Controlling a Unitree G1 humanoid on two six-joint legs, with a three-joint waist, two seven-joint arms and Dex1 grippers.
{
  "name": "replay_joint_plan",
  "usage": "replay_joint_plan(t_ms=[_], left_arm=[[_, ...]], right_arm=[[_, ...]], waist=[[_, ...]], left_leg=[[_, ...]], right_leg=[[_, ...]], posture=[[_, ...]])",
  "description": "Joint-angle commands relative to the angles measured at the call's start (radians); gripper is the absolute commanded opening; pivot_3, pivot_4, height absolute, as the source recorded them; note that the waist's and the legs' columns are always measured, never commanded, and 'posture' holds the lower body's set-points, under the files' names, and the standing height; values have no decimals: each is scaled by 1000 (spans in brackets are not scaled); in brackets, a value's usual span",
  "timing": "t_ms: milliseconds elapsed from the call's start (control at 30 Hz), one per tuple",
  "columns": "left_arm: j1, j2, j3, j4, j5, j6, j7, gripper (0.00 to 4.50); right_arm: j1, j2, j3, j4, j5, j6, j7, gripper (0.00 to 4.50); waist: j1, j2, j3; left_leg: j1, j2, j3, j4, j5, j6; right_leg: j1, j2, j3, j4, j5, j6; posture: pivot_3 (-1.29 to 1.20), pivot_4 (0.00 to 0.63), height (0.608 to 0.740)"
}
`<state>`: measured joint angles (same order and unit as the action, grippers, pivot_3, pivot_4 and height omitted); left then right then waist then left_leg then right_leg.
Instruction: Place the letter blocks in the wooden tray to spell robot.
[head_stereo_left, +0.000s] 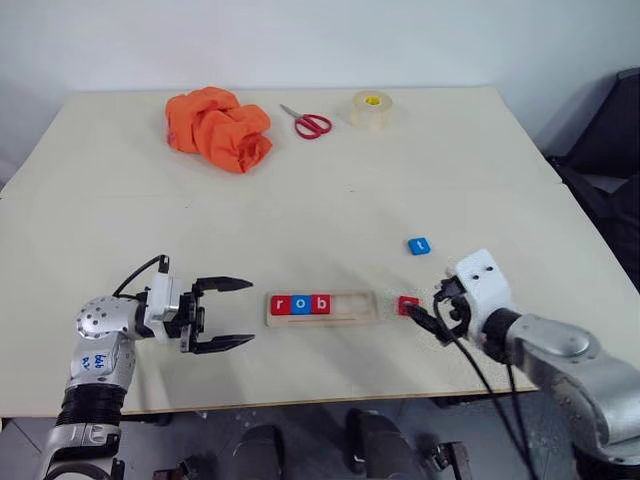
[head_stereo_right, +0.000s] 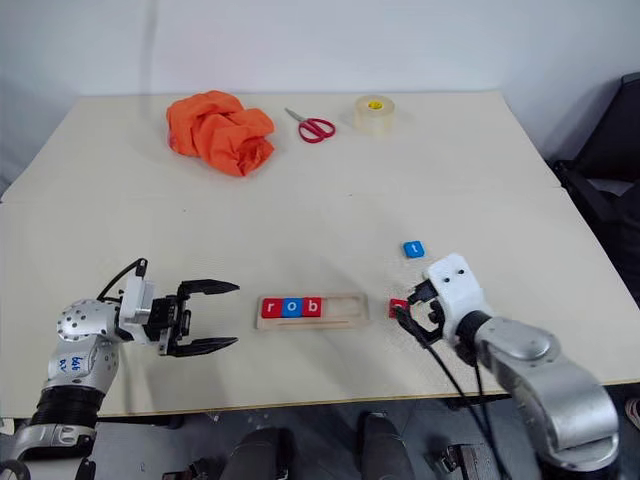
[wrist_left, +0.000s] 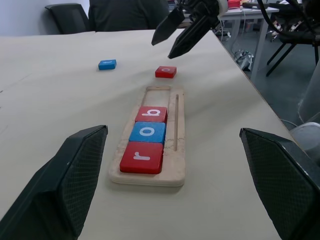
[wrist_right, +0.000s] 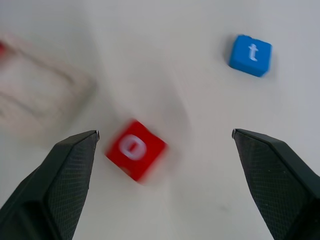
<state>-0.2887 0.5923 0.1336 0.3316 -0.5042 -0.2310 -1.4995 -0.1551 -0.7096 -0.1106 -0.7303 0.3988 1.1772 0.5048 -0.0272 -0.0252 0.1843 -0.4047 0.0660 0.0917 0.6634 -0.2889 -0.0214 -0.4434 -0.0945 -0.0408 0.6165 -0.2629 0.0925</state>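
Our right gripper (head_stereo_right: 413, 322) stands wide open and empty, poised just over the red o (wrist_right: 135, 149), which lies flat on the table (head_stereo_left: 330, 200) right beside the tray's (head_stereo_left: 322, 307) open end and sits nearly square with it. The blue t (head_stereo_left: 418, 245) rests a little farther out, well apart from the tray. In the tray, r (wrist_left: 142, 157), o (wrist_left: 148, 132) and b (wrist_left: 151, 114) already fill the end nearer our left side, with bare groove left toward the right. Our left gripper (head_stereo_left: 226, 315) is open wide too, holding nothing, level with the table and pointing at the tray's filled end from close by.

We judge these tiles light, stiff and smooth, thin enough that a pinch must land on two opposite side edges, low against the table; an o pinched askew may slip or spin, so we would square the fingers to it first.

The near table edge runs close below the tray, so a nudged tile could slide off. Around the o the surface is bare. The cloth (head_stereo_left: 218, 127), scissors (head_stereo_left: 309, 122) and tape (head_stereo_left: 371, 109) lie far off at the back
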Motion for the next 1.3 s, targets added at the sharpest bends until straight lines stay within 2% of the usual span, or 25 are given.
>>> replay_joint_plan(t_ms=[33, 133, 267, 467, 633, 733, 967, 1133, 1300], left_arm=[[19, -6, 2, -23, -7, -17, -7, 4500], [54, -10, 12, -59, -12, -15, 13, 4500], [119, -11, 24, -125, -20, -6, 45, 4500], [209, -13, 42, -210, -29, 3, 102, 4500], [259, -4, 56, -258, -34, 8, 129, 4500], [277, 1, 68, -275, -35, 13, 140, 4500], [272, 16, 80, -263, -42, 14, 130, 4500], [226, 36, 85, -193, -35, -10, 92, 4500], [166, 50, 93, -97, -28, -50, 46, 4500]], right_arm=[[-14, -130, 55, 65, 12, -162, 190, 4467], [-27, -213, 108, 139, -6, -279, 294, 4467], [-78, -252, 168, 228, -28, -385, 386, 4467], [-184, -242, 300, 385, -107, -474, 464, 4467], [-240, -207, 357, 491, -162, -551, 495, 4467], [-271, -190, 382, 552, -187, -588, 520, 3910], [-298, -158, 389, 590, -216, -622, 538, 1534], [-350, -155, 359, 556, -210, -602, 545, 1444], [-454, -150, 392, 477, -197, -485, 579, 1444]], waist=[[-1, 0, 0], [-2, 0, 0], [0, 0, 0], [0, 0, 0], [0, 0, 0], [0, 0, 0], [0, 0, 0], [-1, 0, 0], [0, 1, 1]], left_leg=[[0, 0, 0, 0, 0, 0], [0, 0, 0, 0, 0, 0], [0, 0, 1, 0, 0, 0], [0, 0, 1, 1, 0, 0], [0, 0, 1, 1, 0, 0], [1, 0, 1, 2, 0, 0], [1, 0, 1, 2, 0, 0], [1, 0, 1, 3, 0, 0], [1, 1, 1, 2, 0, 0]], right_leg=[[0, 0, 0, 0, 0, 0], [0, 0, 0, 0, 0, 0], [0, 0, 0, 0, 0, 1], [0, 0, 0, 0, 0, 1], [0, 0, 0, 0, 0, 1], [0, -1, 0, 0, 1, 1], [0, 0, 1, 2, 1, 1], [0, -1, 1, 2, 1, 1], [-1, 0, 1, 3, 0, 0]], posture=[[0, 150, 740], [0, 150, 740], [0, 150, 740], [0, 150, 740], [0, 150, 740], [0, 150, 740], [0, 150, 740], [0, 150, 740], [0, 150, 740]])
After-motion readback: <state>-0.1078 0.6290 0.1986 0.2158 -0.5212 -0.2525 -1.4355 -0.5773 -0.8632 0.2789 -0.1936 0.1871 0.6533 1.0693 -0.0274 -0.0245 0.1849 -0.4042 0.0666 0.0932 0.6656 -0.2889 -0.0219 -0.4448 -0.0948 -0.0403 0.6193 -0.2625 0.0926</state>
